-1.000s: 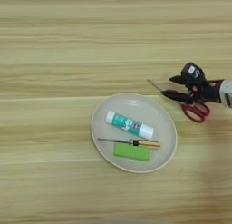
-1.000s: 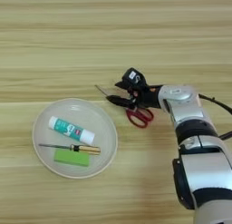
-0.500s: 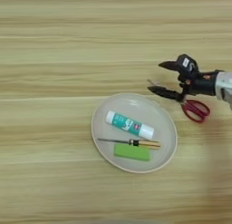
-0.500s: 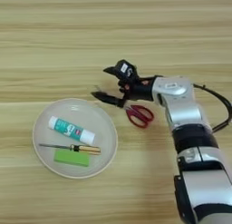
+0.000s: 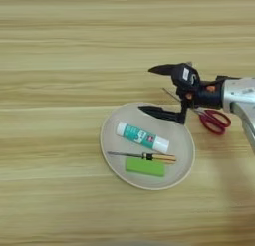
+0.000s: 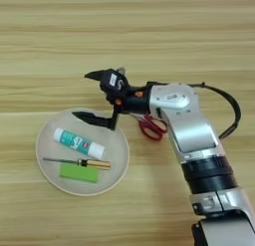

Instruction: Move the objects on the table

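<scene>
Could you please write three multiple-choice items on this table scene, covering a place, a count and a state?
1. Where do the red-handled silver scissors lie?
A. in the plate
B. on the table right of the plate
C. left of the plate

2. How many things lie in the round beige plate?
A. three
B. one
C. five

3. How do the fingers of the right gripper stand?
A. shut
B. open
C. hidden

Answers: B, they rest on wood beside the rim; A, white and teal tube, thin yellow-black screwdriver, flat green block; B, the black fingers are spread wide.

Right gripper, fingers spread wide
</scene>
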